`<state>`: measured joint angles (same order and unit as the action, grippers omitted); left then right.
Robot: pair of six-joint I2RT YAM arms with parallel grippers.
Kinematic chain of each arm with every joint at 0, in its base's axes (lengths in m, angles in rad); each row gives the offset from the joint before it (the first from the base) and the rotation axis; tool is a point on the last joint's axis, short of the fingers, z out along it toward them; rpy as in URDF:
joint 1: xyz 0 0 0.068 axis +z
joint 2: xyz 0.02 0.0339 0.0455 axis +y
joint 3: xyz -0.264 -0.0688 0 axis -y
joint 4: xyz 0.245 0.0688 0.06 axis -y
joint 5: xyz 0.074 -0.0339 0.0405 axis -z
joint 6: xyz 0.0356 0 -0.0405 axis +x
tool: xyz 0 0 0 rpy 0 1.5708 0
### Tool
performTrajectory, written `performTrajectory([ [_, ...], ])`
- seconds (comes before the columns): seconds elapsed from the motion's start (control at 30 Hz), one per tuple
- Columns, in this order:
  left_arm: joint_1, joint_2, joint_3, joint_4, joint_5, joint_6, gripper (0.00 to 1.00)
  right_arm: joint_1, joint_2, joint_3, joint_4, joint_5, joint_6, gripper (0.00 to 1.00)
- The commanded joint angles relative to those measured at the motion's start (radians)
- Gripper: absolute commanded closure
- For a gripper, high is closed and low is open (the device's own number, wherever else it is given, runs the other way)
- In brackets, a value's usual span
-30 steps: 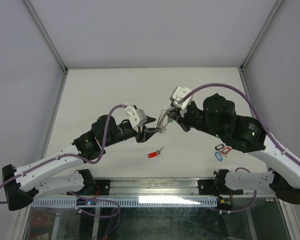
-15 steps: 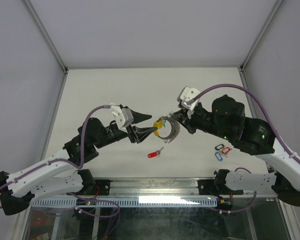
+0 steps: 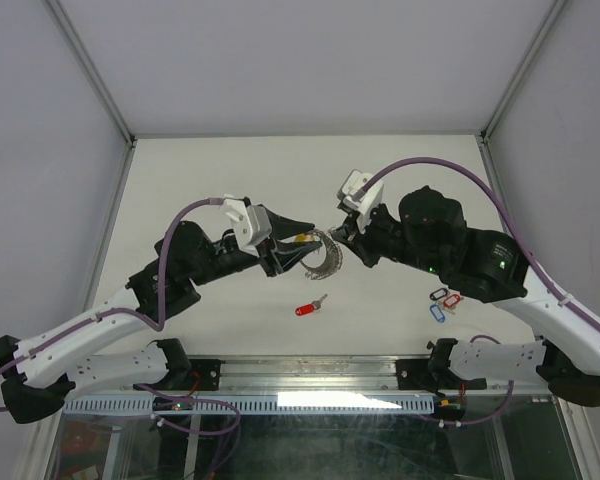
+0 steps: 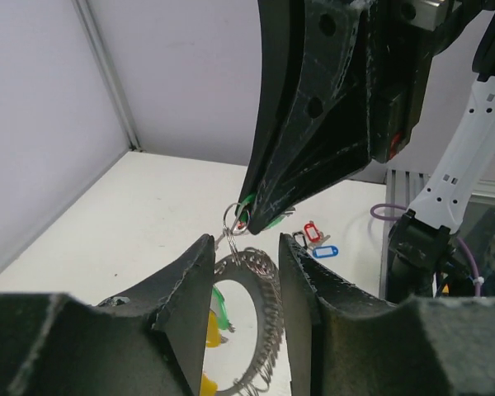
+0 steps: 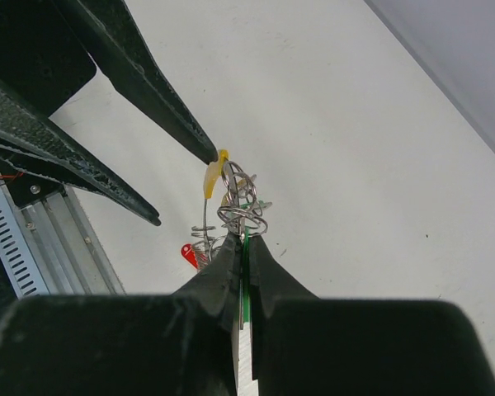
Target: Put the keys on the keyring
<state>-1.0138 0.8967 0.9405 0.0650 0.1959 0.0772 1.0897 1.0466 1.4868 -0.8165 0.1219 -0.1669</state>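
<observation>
We judge the keyring [image 3: 327, 260] light, springy and slippery, best pinched across its wire. It hangs at 6 o'clock of our half-open left pincer [image 4: 245, 243], grip unclear, while our right pincer [image 5: 241, 243] clamps the green key [image 5: 244, 313].

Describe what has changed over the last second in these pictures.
The left fingers drew back left, then came in again and now stand open at the keyring. The right fingers swung right, then back, staying shut on the green key. The red key and the other keys lay still.
</observation>
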Motion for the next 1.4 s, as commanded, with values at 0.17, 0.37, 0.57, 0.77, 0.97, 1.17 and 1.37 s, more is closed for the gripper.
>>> performTrajectory([
  [0.17,-0.002,0.074,0.143,-0.138,0.012,0.116,0.68,-0.004,-0.016,0.039,0.049,-0.025,0.03,1.0],
  [0.37,-0.002,0.094,0.164,-0.174,0.035,0.122,0.68,-0.004,-0.025,0.034,0.059,-0.026,0.029,1.0],
  [0.57,-0.002,0.108,0.159,-0.172,0.036,0.111,0.69,-0.004,-0.03,0.03,0.074,-0.042,0.032,1.0],
  [0.77,-0.002,0.12,0.165,-0.17,0.021,0.117,0.77,-0.003,-0.035,0.023,0.083,-0.063,0.039,1.0],
  [0.97,-0.002,0.123,0.167,-0.163,0.008,0.12,0.85,-0.004,-0.036,0.017,0.087,-0.079,0.046,1.0],
  [1.17,-0.002,0.115,0.167,-0.153,0.003,0.119,0.77,-0.004,-0.03,0.007,0.076,-0.085,0.047,1.0],
  [1.37,-0.002,0.103,0.166,-0.146,0.004,0.112,0.73,-0.003,-0.033,-0.004,0.074,-0.077,0.051,1.0],
])
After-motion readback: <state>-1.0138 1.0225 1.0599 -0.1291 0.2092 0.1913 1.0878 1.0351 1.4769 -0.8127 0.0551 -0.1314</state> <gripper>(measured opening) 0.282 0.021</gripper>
